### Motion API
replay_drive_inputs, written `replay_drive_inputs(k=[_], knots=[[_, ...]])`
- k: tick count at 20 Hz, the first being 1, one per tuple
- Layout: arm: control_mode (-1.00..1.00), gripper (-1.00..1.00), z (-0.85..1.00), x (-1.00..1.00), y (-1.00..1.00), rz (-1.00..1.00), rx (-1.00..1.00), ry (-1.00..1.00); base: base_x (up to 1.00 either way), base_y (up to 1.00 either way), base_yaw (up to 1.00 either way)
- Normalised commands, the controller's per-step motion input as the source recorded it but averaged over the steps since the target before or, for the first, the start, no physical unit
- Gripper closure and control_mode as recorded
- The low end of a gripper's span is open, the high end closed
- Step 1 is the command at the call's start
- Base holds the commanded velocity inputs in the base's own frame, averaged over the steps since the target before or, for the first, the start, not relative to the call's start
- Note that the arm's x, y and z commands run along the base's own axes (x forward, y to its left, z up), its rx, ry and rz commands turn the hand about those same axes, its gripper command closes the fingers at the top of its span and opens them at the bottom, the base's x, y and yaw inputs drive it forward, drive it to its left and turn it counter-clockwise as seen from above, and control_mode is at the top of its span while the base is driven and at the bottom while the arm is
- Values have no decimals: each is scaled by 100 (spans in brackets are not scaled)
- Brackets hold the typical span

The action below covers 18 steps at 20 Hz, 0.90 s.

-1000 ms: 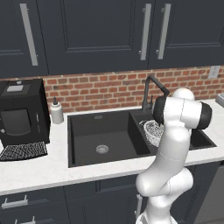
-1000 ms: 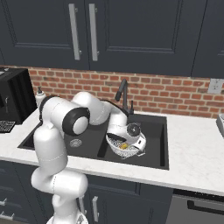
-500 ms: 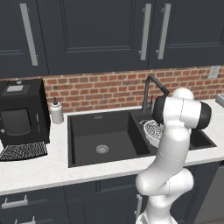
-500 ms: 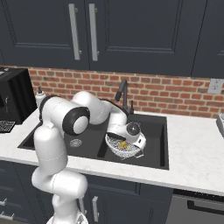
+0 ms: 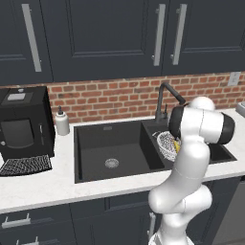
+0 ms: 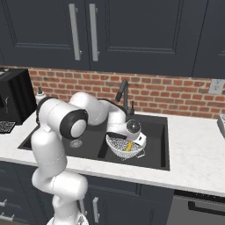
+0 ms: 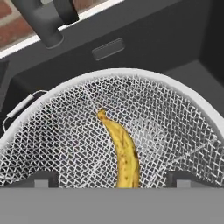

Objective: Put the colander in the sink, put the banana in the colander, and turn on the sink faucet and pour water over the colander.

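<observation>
Brick-backed table holds the sink (image 5: 110,143); colander (image 6: 124,147) is seated in the narrow basin under the faucet (image 6: 122,94), banana (image 7: 123,151) laid inside; gripper (image 7: 112,179) is spread, nothing pinched.

No legible text or labels

The colander (image 7: 65,131) — a silvery-white wire-mesh bowl with a thin rim — sits upright in the narrower basin of the matte black sink (image 5: 95,139). The banana (image 7: 122,151) lies inside it on the mesh, yellow, curved, brownish at the tip. The dark gooseneck sink faucet (image 6: 123,94) rises behind the colander.
</observation>
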Motion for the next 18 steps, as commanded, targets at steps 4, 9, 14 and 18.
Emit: replay_drive_inputs(k=[4,9,14,18], knots=[[-100,-100,46,-3,-7,17,-3,0,0,0,0],[-100,-100,35,-29,-14,32,-3,-1,0,0,0],[-100,-100,28,-37,-13,43,-3,-14,0,0,0],[-100,-100,44,-13,-11,41,0,-24,0,0,0]])
